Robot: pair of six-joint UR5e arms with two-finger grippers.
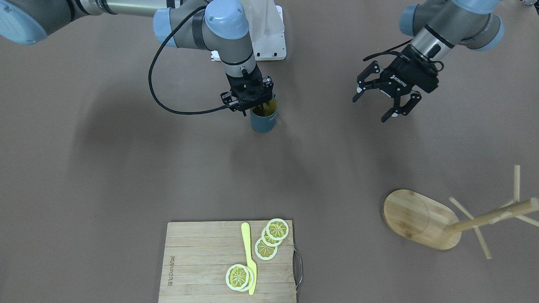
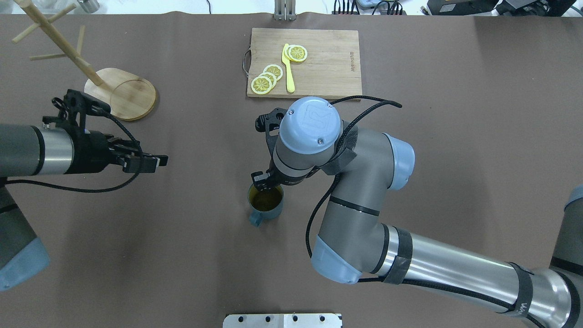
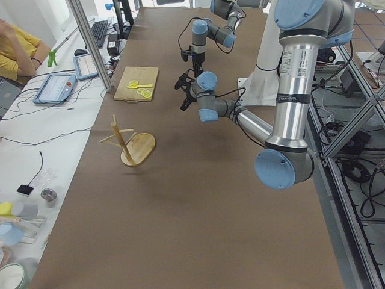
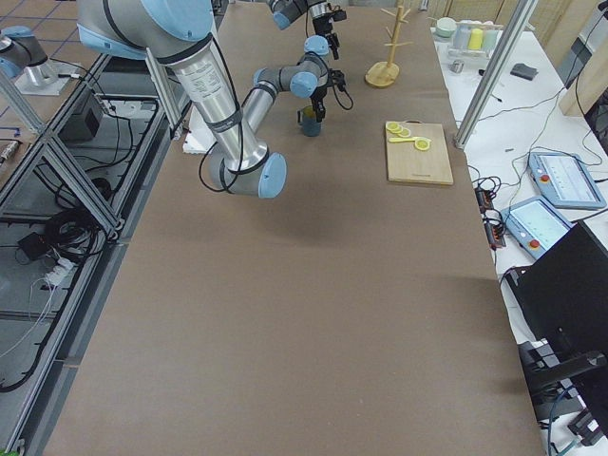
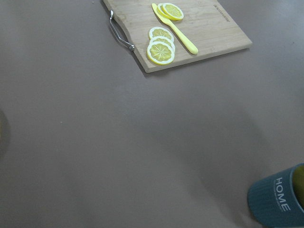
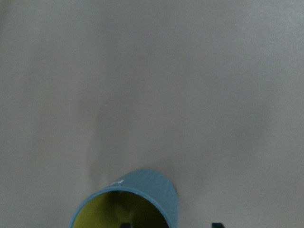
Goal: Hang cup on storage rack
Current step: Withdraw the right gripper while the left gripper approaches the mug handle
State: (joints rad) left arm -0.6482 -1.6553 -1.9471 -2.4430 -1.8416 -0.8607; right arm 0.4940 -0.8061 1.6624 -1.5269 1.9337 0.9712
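Brown tabletop (image 2: 455, 136) holds the upright cup (image 2: 266, 205) right under your right pincer (image 1: 257, 104), jaws apart astride its 12 o'clock rim in the overhead view, handle (image 2: 255, 220) at 7 o'clock.

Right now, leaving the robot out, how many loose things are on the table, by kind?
cup: 1
storage rack: 1
cutting board: 1
lemon slices: 5
yellow knife: 1
Total: 9
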